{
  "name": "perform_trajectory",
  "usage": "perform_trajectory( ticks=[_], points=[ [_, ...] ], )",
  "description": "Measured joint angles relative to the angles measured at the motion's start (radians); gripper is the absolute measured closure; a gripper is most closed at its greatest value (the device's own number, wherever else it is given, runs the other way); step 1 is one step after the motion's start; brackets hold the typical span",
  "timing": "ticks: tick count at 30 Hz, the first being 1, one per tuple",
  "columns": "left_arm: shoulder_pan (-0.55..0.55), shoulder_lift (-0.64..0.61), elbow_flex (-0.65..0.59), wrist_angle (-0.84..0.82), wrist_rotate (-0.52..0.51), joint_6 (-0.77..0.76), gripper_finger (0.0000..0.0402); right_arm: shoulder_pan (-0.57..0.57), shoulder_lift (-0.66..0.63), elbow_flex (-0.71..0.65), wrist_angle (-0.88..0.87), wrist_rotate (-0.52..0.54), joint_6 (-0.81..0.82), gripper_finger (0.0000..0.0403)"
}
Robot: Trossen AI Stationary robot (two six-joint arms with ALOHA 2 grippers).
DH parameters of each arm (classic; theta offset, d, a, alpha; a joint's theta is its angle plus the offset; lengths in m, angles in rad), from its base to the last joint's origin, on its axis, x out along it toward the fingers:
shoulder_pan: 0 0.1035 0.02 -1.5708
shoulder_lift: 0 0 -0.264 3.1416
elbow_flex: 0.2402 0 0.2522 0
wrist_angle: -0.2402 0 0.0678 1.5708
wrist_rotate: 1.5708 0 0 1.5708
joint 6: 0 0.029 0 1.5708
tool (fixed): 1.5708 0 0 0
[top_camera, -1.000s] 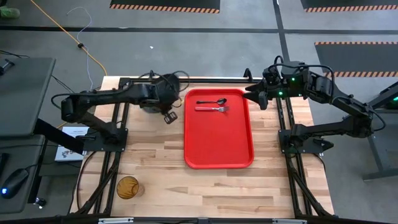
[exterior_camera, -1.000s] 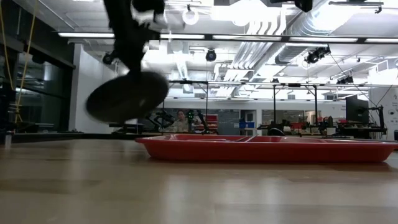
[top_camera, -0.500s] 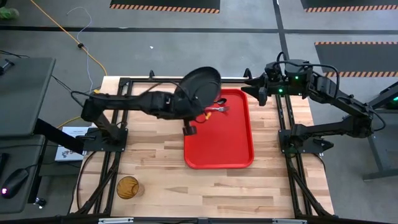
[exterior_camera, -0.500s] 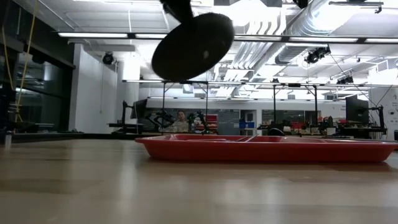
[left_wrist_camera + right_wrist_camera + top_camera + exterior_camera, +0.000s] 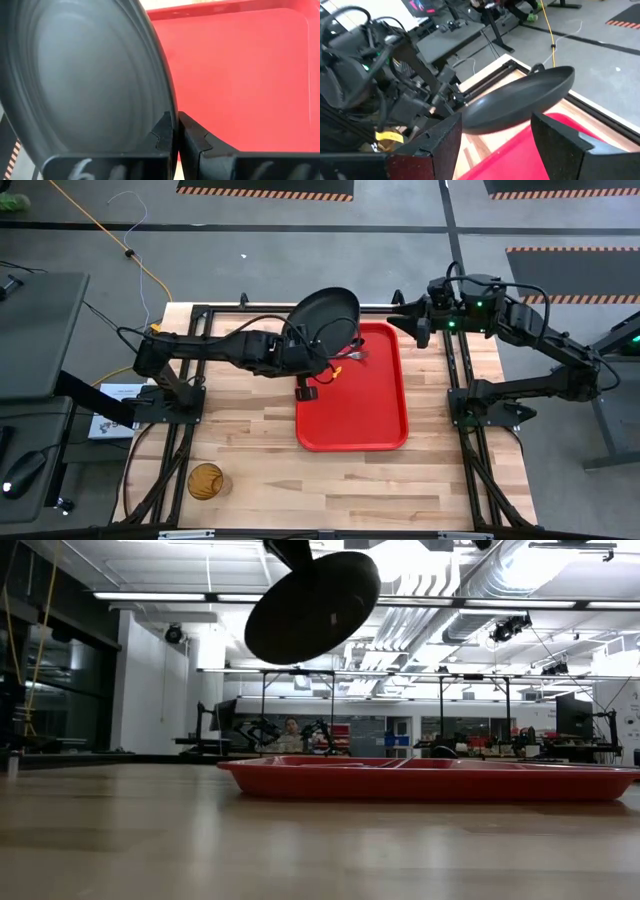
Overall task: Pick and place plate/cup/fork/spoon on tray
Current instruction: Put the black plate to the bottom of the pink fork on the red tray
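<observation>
My left gripper is shut on the dark round plate and holds it tilted, high above the far left corner of the red tray. The plate also shows in the low view and the right wrist view. The fork lies on the tray's far end, partly under the plate. The spoon is partly hidden. The amber cup stands on the table near the front left. My right gripper is open and empty beyond the tray's far right corner. My left gripper pinches the plate's rim between its two fingers, one finger on the inner face and one on the underside. The fingers come from the table's left. The plate is lifted clear and stands steeply tilted above the tray.
Black frame rails run along both sides of the wooden table. Bare wood lies between the cup and the tray's near edge. A person sits far off in the room behind.
My left gripper has lifted the plate from low over the table's far left and carried it up and toward the right, until it hangs over the tray's far left corner. The plate has stayed tilted. In the last half second it has barely moved.
</observation>
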Motion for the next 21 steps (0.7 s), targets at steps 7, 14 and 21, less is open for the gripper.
perform_trajectory(
  ticks=[7,14,21],
  points=[
    [0.0,-0.001,0.0,-0.017,0.0,0.036,0.0401,0.0,0.0,0.0,0.051,0.0,0.027,0.0174],
    [0.0,-0.001,0.0,-0.061,0.004,0.102,0.0401,0.0,0.0,0.0,0.09,0.059,0.056,0.0174],
    [0.001,-0.001,-0.004,-0.064,0.1,0.188,0.0401,0.0,0.0,0.0,0.09,0.101,0.117,0.0174]
  ],
)
